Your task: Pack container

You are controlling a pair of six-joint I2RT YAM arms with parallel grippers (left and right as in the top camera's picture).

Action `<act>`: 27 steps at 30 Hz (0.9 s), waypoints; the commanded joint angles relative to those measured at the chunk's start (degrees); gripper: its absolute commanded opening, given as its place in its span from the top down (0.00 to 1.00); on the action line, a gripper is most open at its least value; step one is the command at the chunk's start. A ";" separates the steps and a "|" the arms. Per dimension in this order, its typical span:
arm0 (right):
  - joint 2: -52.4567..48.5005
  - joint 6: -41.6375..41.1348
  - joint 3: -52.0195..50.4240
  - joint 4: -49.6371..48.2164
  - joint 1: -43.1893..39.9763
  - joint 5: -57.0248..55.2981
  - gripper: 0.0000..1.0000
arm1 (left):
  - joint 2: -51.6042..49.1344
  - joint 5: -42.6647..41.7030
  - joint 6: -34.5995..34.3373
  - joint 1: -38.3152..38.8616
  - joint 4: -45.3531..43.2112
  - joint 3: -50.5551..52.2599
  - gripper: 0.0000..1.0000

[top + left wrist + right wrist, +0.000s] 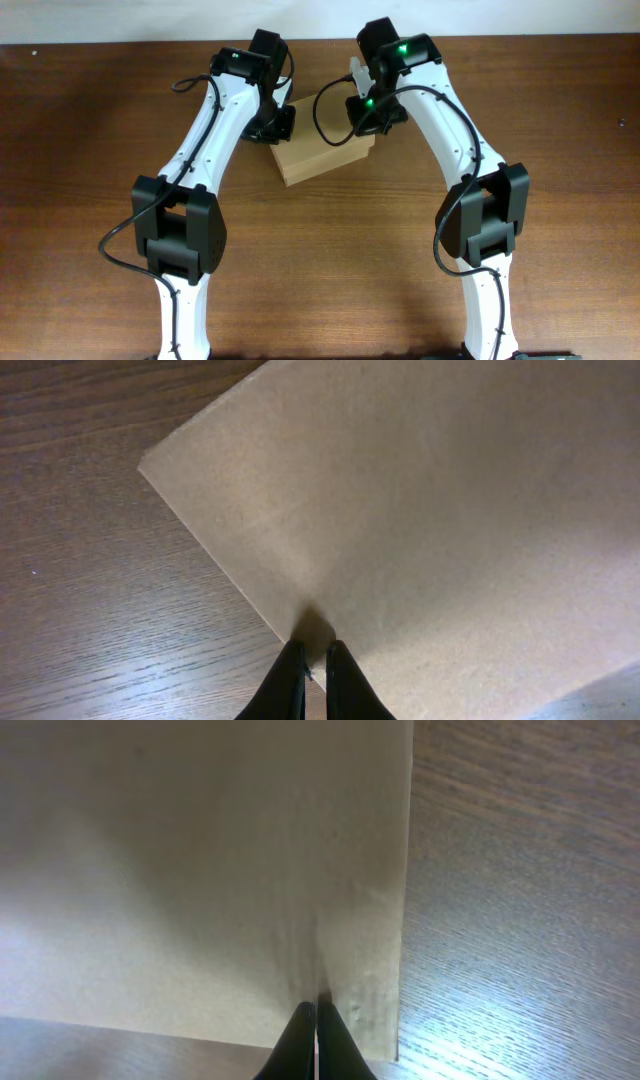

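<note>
1. Overhead: the container (325,160), a tan cardboard box with its lid down, lies on the wooden table (320,260) at the far middle, between the two arms. Its long axis runs roughly left to right, with the right end a little farther off. The left gripper (275,125) is over the far left corner and the right gripper (368,115) over the near right, so each arm is about equally near. From here I cannot tell how the jaws stand.
2. Left wrist: cardboard fills the view ahead of the fingers, and a box edge runs straight in to the tips. The jaws are drawn almost together. Whether they nip that edge I cannot tell.
3. Right wrist: the jaws are pressed together, with the tips on the flat cardboard just inside its right edge and the box stretching ahead and leftward. I judge that this is a pressing contact and not a grasp.
</note>
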State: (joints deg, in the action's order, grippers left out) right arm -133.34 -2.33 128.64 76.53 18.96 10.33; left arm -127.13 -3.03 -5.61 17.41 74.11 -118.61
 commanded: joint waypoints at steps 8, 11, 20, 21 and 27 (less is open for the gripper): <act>0.17 0.63 -4.87 -2.49 0.52 -0.72 0.96 | 0.61 -0.96 -0.59 0.70 0.02 1.36 0.92; 2.08 0.63 -2.32 -2.21 0.13 -0.70 0.96 | 0.63 0.07 -1.20 0.70 0.02 1.20 0.93; 7.34 0.61 9.33 0.70 -2.10 -1.60 0.96 | 0.85 2.12 -1.22 0.66 1.44 -4.79 0.93; 7.34 0.61 9.81 1.22 -2.27 -2.32 0.96 | 0.85 2.89 -1.22 0.66 1.62 -5.62 0.93; 7.30 0.66 8.41 3.43 -3.96 -5.11 0.96 | 0.83 6.10 -1.20 -0.37 1.29 -7.28 0.91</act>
State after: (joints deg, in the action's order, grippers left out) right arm -126.34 -2.33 137.67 79.35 15.99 8.32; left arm -127.13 0.49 -6.26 17.67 75.55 -124.75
